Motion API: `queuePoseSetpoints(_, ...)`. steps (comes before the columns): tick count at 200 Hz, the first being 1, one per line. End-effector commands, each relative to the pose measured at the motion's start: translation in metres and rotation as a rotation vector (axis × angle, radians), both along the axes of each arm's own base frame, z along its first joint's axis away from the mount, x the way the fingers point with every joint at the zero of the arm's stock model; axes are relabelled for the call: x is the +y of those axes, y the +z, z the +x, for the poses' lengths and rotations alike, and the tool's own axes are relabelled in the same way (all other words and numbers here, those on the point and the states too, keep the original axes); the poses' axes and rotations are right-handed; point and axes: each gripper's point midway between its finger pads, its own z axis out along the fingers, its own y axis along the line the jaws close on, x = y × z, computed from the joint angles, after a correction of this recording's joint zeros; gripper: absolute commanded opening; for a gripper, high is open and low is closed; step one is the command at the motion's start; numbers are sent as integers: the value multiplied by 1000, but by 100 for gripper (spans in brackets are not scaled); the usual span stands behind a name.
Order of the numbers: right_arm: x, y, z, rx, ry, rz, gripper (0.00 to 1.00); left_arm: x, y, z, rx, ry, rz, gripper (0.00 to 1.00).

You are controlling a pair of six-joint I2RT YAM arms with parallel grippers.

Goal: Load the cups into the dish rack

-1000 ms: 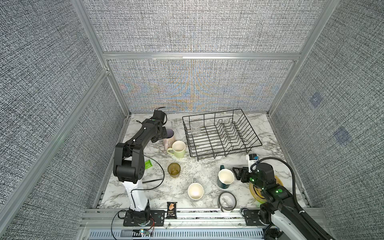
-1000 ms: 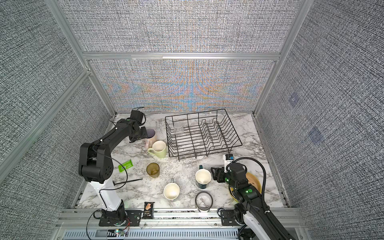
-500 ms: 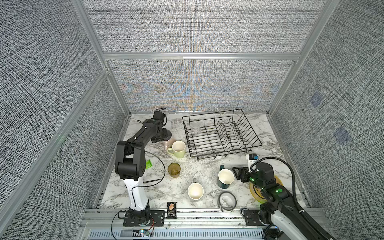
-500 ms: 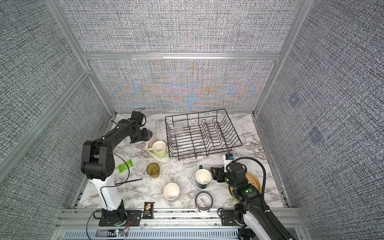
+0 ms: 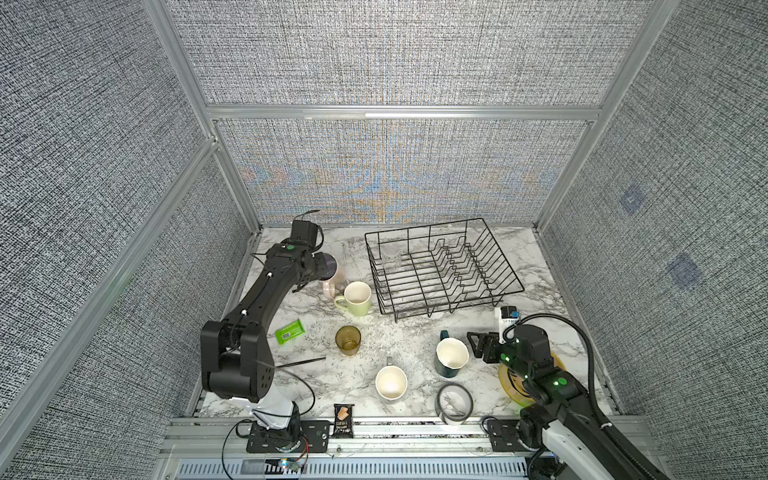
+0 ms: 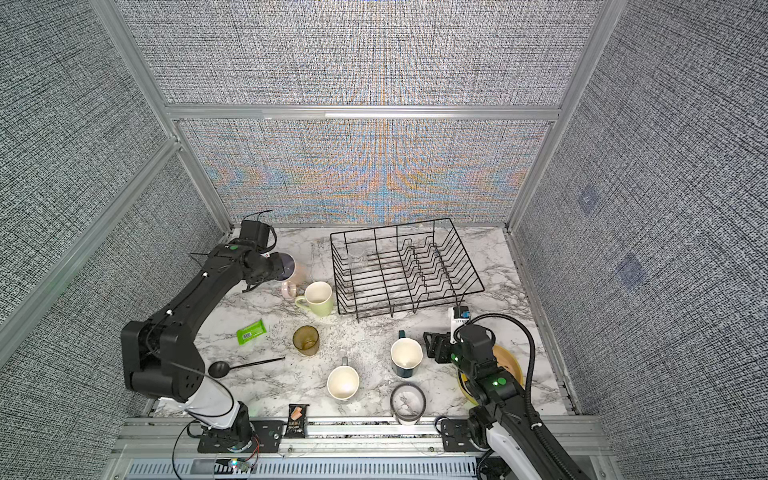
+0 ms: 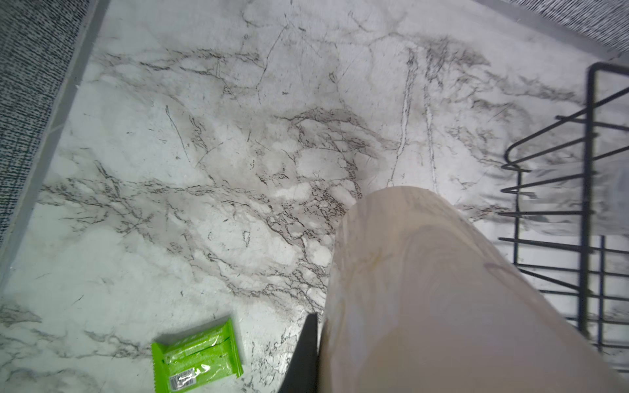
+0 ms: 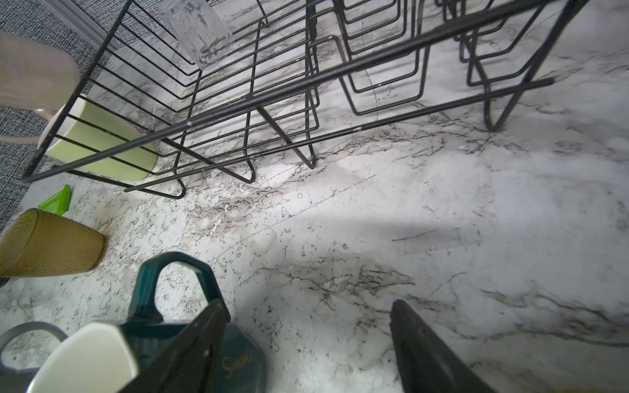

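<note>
Grip on: the left end effector point(image 5: 329, 271) is clamped on the pink mug point(image 7: 425, 289) at the back left of the table point(image 5: 415, 332), just beside the pale green mug point(image 5: 357, 297). The amber tumbler point(image 5: 348, 340), grey mug point(image 5: 390, 382) and dark teal mug point(image 5: 451, 357) stand on the table in front of the dish rack point(image 5: 424, 227), which holds the small clear glass point(image 5: 392, 257) in its flat left section. Over on the right, the right end effector point(image 8: 306, 306) gapes open and empty, just beside the dark teal mug.

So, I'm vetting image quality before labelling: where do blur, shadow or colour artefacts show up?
Left wrist view: the pink mug looms out of focus, dish rack wires smeared. Right wrist view: a broad shadow crosses the table. Both top views: rainbow moiré on the back wall.
</note>
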Motion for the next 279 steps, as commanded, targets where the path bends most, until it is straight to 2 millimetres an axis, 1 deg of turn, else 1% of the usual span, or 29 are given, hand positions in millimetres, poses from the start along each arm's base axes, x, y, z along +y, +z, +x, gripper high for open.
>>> queuePoseSetpoints(1, -5, 16, 3, -42, -3, -41, 77, -13, 31, -2, -104, -30, -96, 0)
queuePoseSetpoints(11, -4, 26, 3, -60, 8, -45, 77, -20, 42, -7, -136, -52, -142, 0)
queuePoseSetpoints(23, 1, 38, 2, -78, 45, -47, 77, -33, 56, -12, -180, -105, -215, 0)
queuePoseSetpoints(38, 15, 60, -3, -105, 138, -21, 77, -61, 75, -16, -233, -228, -345, 0)
queuePoseSetpoints(59, 33, 90, -10, -121, 229, 52, 77, -100, 97, -26, -236, -368, -566, 0)
queuePoseSetpoints(73, 44, 108, -13, -124, 271, 126, 77, -119, 107, -34, -225, -434, -679, 0)
queuePoseSetpoints(98, 65, 136, -17, -117, 335, 312, 77, -142, 122, -47, -221, -504, -772, 0)
queuePoseSetpoints(125, 83, 155, -18, -93, 381, 522, 77, -158, 135, -63, -233, -552, -825, 0)
queuePoseSetpoints(135, 90, 167, -20, -114, 422, 592, 77, -167, 140, -69, -238, -578, -868, 0)
queuePoseSetpoints(148, 100, 182, -25, -137, 500, 682, 77, -180, 145, -76, -232, -614, -932, 0)
queuePoseSetpoints(155, 105, 194, -30, -174, 562, 720, 77, -187, 147, -80, -227, -634, -958, 0)
queuePoseSetpoints(161, 108, 203, -35, -202, 610, 744, 77, -193, 148, -83, -222, -650, -972, 0)
queuePoseSetpoints(175, 112, 216, -43, -239, 665, 773, 77, -206, 148, -90, -208, -682, -993, 0)
queuePoseSetpoints(180, 116, 211, -39, -217, 672, 771, 77, -210, 150, -92, -205, -695, -1003, 0)
queuePoseSetpoints(202, 126, 213, -44, -212, 715, 761, 77, -231, 157, -104, -186, -762, -1077, 0)
queuePoseSetpoints(225, 133, 212, -42, -208, 720, 776, 77, -245, 166, -112, -186, -806, -1128, 0)
queuePoseSetpoints(239, 135, 214, -41, -247, 724, 795, 75, -252, 165, -115, -175, -812, -1144, 0)
queuePoseSetpoints(250, 136, 216, -40, -243, 712, 838, 75, -257, 162, -117, -162, -812, -1154, 0)
queuePoseSetpoints(279, 141, 218, -31, -244, 685, 876, 74, -268, 158, -124, -145, -827, -1147, 0)
